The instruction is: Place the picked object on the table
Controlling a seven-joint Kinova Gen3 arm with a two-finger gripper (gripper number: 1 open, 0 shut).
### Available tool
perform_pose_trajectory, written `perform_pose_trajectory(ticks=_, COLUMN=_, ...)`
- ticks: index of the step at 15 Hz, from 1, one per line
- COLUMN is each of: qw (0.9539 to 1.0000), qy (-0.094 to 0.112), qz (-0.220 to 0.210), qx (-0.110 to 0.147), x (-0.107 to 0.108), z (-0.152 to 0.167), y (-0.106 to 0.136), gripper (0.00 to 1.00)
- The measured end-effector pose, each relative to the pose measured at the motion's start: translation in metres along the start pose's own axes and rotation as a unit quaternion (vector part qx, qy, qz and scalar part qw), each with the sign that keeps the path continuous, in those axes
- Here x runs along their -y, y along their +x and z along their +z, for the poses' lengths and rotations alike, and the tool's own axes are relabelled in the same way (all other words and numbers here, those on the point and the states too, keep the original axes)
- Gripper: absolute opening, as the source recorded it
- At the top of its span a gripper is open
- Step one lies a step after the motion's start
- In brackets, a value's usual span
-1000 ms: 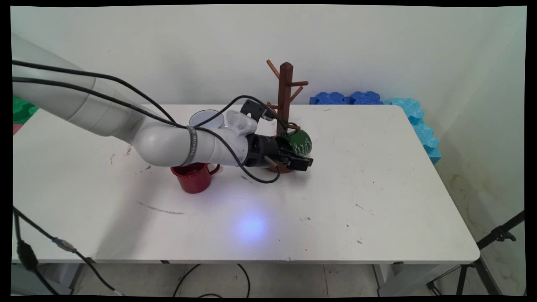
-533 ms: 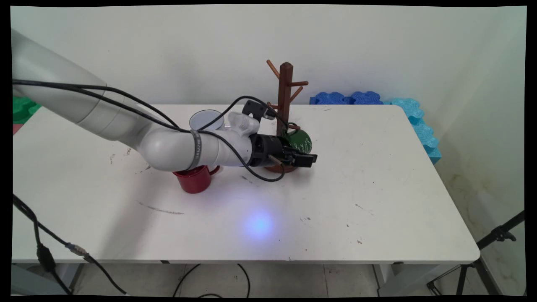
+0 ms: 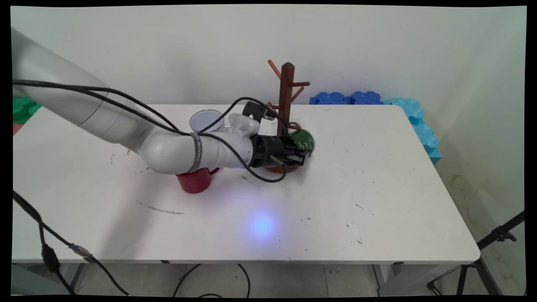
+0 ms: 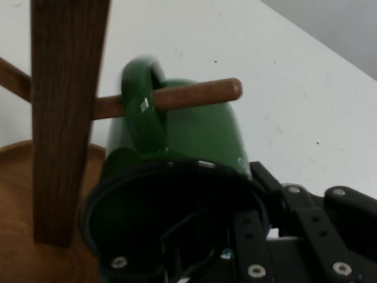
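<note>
Right now my gripper (image 3: 298, 156) (image 4: 235, 203) is clenched on the green mug (image 3: 304, 140) (image 4: 200, 130). In the hand view one finger sits inside the mug's mouth and the linkage of the other runs outside its wall, so the rim is pinched between them. The mug is tipped on its side with its mouth towards my hand. Its handle is looped around the lowest peg (image 4: 200, 94) on the right side of the wooden mug tree (image 3: 286, 96) (image 4: 65, 118), and the peg's rounded tip pokes out past the handle. The mug sits just above the tree's round base (image 3: 285, 169) (image 4: 17, 224). I cannot tell whether it touches the base or the table (image 3: 377, 188).

As I judge it, what matters with this grasp is the peg. The handle rings it closely, so any motion should run along the peg's own line. A sideways or twisting pull would lever the peg and could tilt or drag the whole tree, which looks light. A rim pinch is also a thin hold, so I would keep the wrist steady and move slowly.

Left of the tree, a red mug (image 3: 196, 180) stands under my forearm and a pale cup (image 3: 205, 120) stands farther back. Neither touches the tree.
</note>
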Motion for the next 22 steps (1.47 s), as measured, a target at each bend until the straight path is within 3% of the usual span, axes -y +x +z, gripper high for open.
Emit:
perform_pose_trajectory(ticks=14, qw=0.9993, qy=-0.035, qz=-0.006, qx=-0.011, x=-0.024, z=-0.025, y=0.006, gripper=0.0)
perform_pose_trajectory(ticks=22, qw=0.9976, qy=-0.069, qz=-0.003, qx=0.008, x=-0.043, z=-0.063, y=0.011, gripper=0.0)
